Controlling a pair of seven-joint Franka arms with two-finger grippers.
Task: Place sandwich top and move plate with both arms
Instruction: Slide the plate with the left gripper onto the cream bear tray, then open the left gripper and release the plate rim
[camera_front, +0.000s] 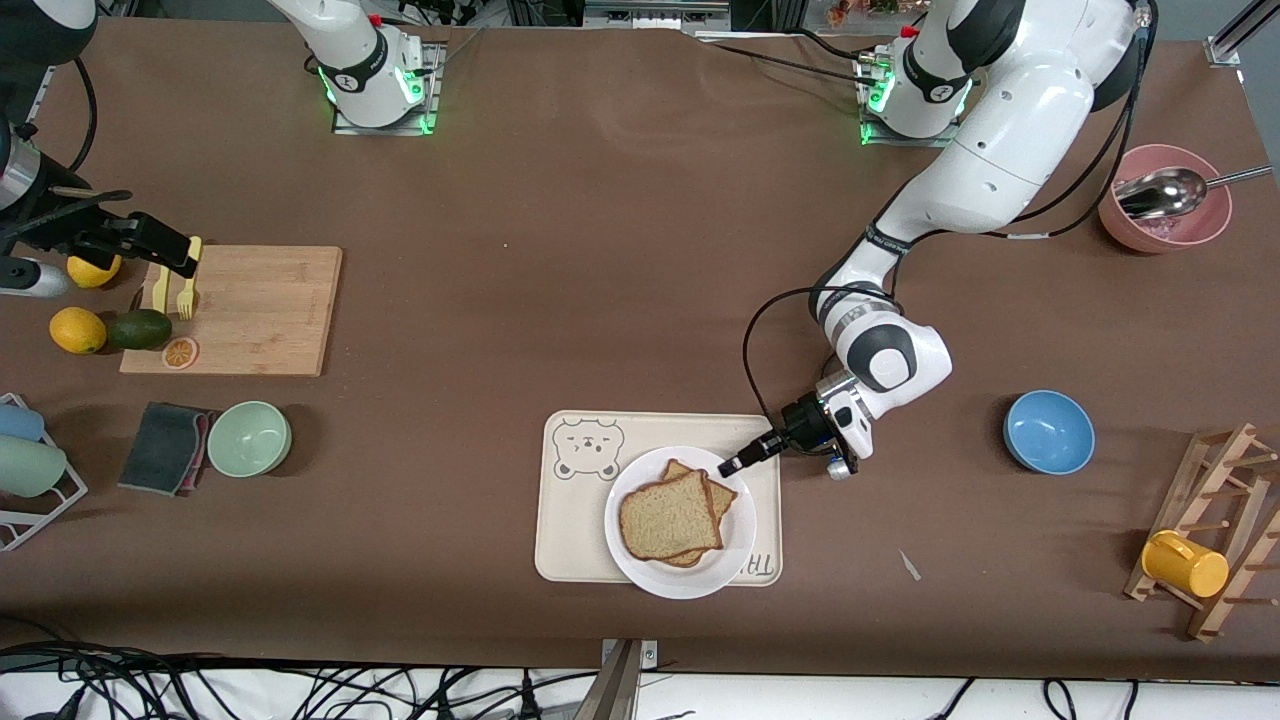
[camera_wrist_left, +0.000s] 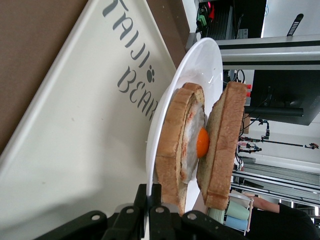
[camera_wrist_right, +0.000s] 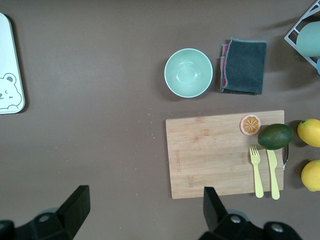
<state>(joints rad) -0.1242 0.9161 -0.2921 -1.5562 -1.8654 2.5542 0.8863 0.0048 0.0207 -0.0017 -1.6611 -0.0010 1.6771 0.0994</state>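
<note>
The white plate (camera_front: 700, 578) rests on the cream bear tray (camera_front: 570, 520), near the front camera. On the plate lies the sandwich top (camera_front: 668, 517), a tan slice covering a darker slice whose corner shows toward the left arm's end. My left gripper (camera_front: 732, 467) is shut on the plate's rim on that side. In the left wrist view my left gripper (camera_wrist_left: 156, 192) pinches the plate's edge (camera_wrist_left: 165, 100), and the sandwich top (camera_wrist_left: 222, 145) sits on a fried egg (camera_wrist_left: 202, 142). My right gripper (camera_front: 180, 262) waits open over the cutting board's edge, holding nothing (camera_wrist_right: 145, 210).
At the right arm's end are a wooden cutting board (camera_front: 245, 310) with fork and knife, lemons, an avocado, a green bowl (camera_front: 249, 438) and a dark cloth (camera_front: 165, 446). At the left arm's end are a blue bowl (camera_front: 1048, 431), a pink bowl with a spoon (camera_front: 1165, 200) and a mug rack (camera_front: 1215, 540).
</note>
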